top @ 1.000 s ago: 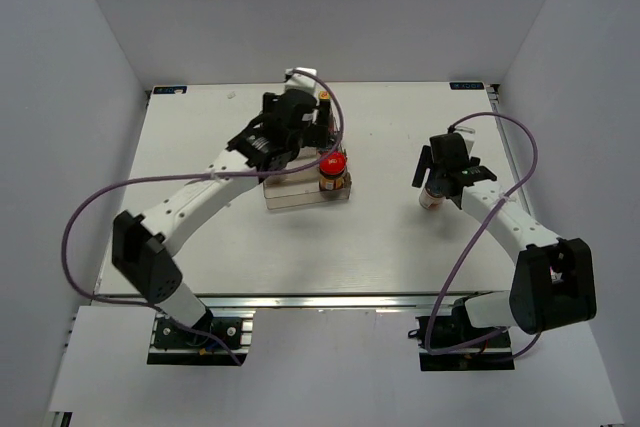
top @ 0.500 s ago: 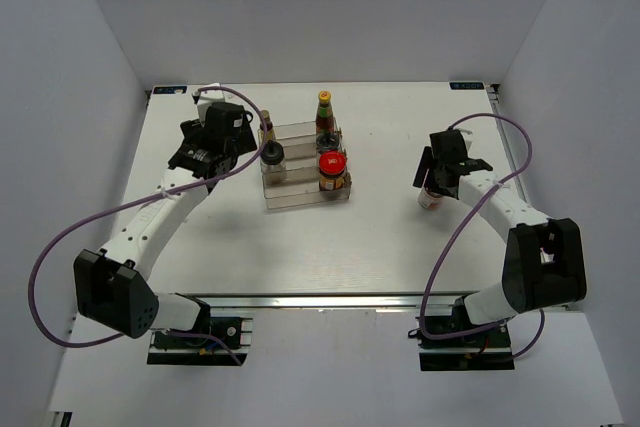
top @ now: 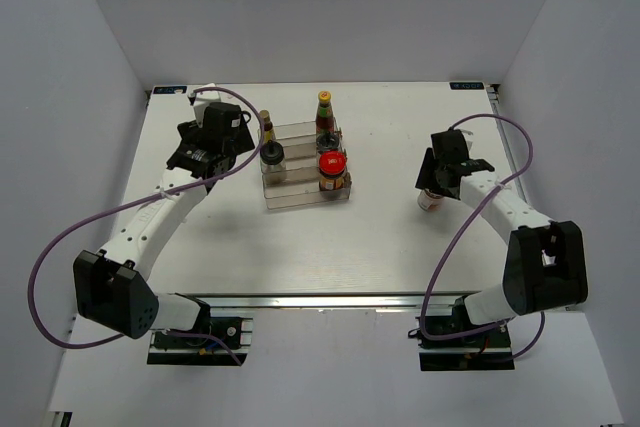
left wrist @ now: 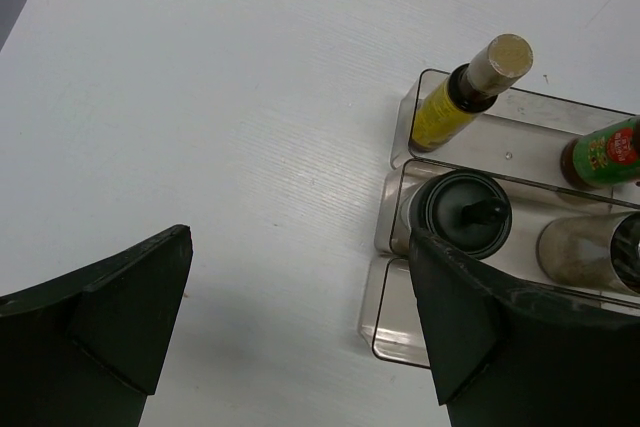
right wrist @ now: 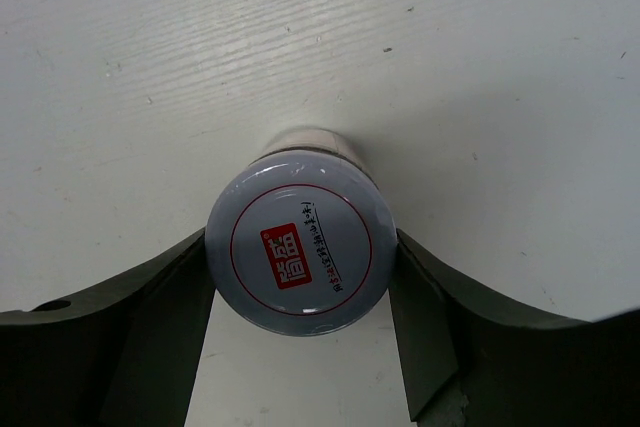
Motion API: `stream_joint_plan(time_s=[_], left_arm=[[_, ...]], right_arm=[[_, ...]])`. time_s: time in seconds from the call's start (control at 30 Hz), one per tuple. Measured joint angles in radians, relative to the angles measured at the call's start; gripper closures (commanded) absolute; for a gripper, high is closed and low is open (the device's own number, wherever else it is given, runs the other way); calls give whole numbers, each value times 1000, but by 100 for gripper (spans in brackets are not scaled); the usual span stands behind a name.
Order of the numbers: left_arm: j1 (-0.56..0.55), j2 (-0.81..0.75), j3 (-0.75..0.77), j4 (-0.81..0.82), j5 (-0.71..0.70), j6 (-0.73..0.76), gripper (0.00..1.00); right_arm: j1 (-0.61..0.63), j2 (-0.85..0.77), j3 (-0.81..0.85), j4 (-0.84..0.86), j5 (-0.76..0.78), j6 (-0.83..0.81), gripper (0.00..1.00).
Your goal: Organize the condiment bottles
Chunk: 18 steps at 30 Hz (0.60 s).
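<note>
The white-lidded jar (right wrist: 300, 255) stands toward the right edge of the desk (top: 380, 237), roughly midway between the near and far edges and well apart from the other bottles. Its flat pale-grey lid has a thin red ring and a small red square label with white characters. A tan body shows just beneath the lid. The right claw (top: 433, 185) is clenched on it, with one dark finger against each side of the lid.

The other five bottles sit in the clear stepped rack (top: 305, 187), which is toward the far edge and about centred. On the back step, the slim brown yellow-labelled bottle (left wrist: 468, 97) with its pale cap is at the left end, and the tall red-sauce bottle (top: 324, 112) with its yellow cap and green label is at the right. The black-topped white shaker (left wrist: 465, 212) is one step nearer, on the left. The red-lidded dark jar (top: 332, 169) is at the rack's right end, in front of the tall bottle.

The left claw (left wrist: 298, 247) is released, its fingers spread wide over bare desk just beside the rack's left end, holding nothing
</note>
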Motion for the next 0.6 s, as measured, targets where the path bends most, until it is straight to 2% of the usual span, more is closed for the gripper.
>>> stream_joint_plan(time_s=[0.13,0.5,0.6], left_arm=[[0,0,-2,8,18,0,2],[0,0,-13,13,48,1,2],[0,0,-13,14,52,0,2]], right_arm=[[0,-41,0,-20,-29,-39,92],[11,-173,103,-11,-210,-170,98],[66,-173,160,-10,-222,-205,97]])
